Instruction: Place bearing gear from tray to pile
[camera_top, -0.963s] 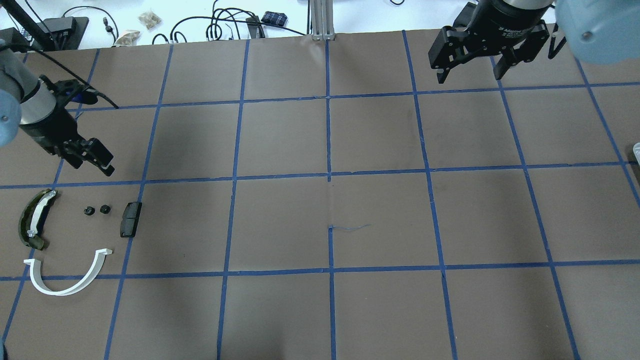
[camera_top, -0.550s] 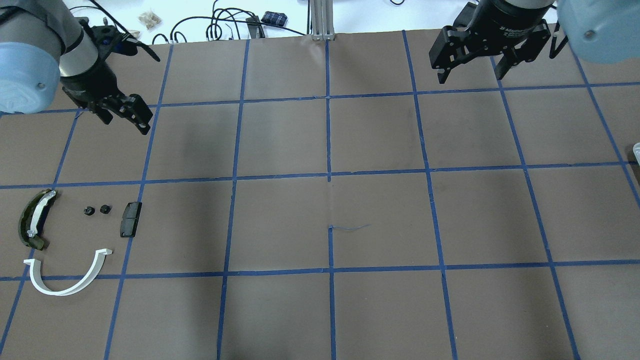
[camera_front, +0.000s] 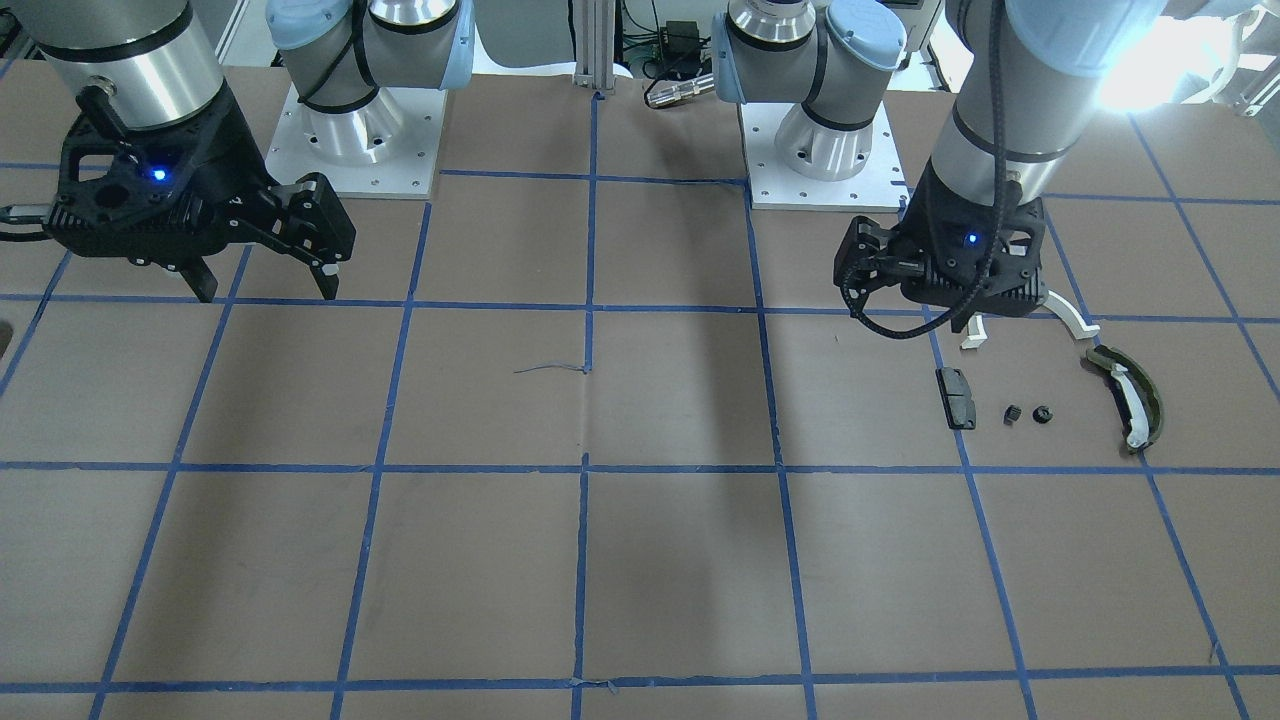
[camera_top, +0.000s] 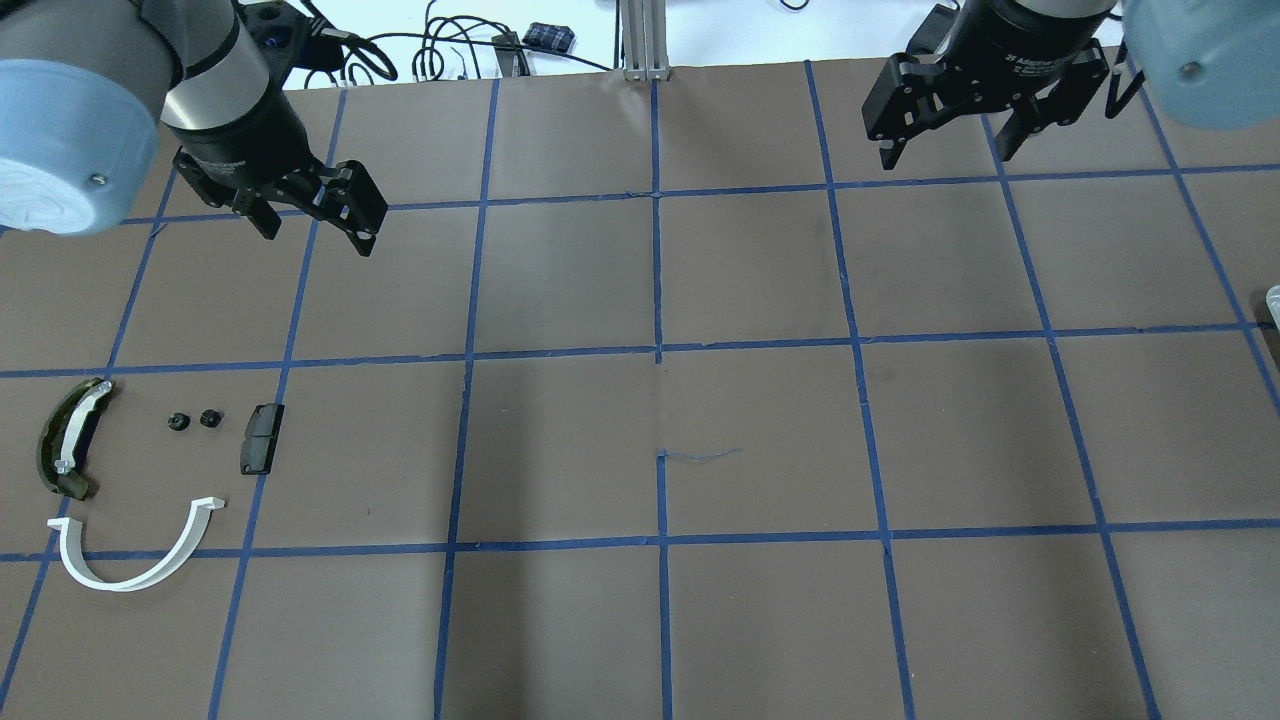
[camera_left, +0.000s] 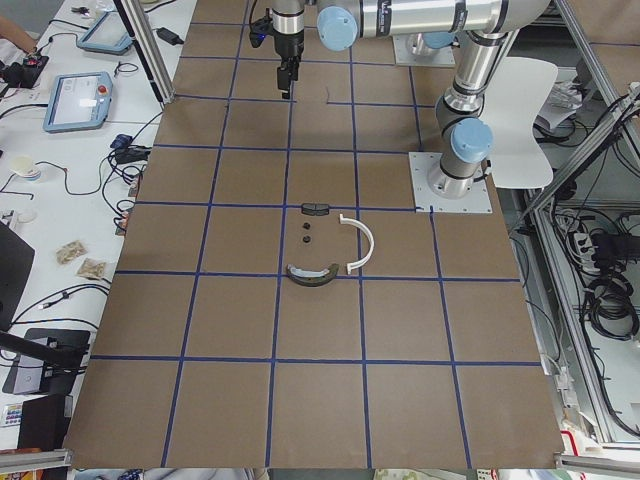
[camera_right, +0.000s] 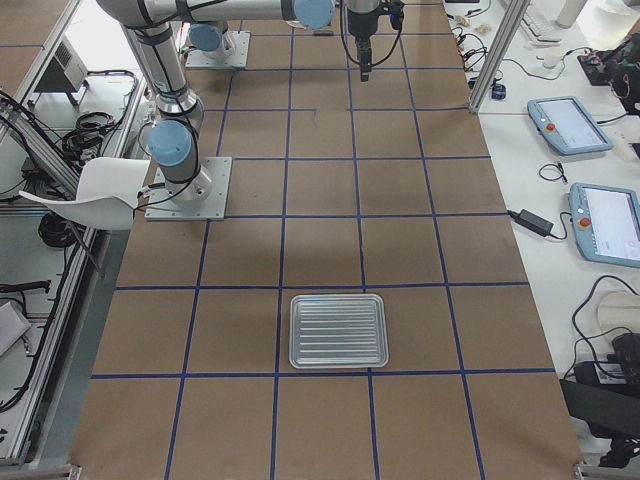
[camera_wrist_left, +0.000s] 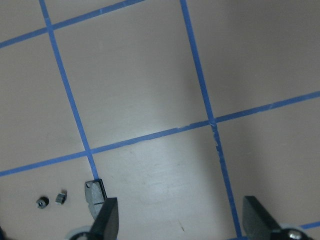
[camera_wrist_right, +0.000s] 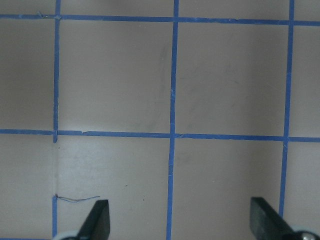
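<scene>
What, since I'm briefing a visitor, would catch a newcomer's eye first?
The left gripper and right gripper hang open above the blue-gridded table, one toward each end. On the robot's left lies the pile: white half-ring arc, olive curved shoe, black pad, two tiny black parts.

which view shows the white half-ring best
Overhead exterior: the white half-ring lies whole and unobstructed there. In the front-facing view the left gripper covers its middle, leaving only the ends. Exterior left shows it whole but small. Exterior right and the right wrist view do not show it.
</scene>
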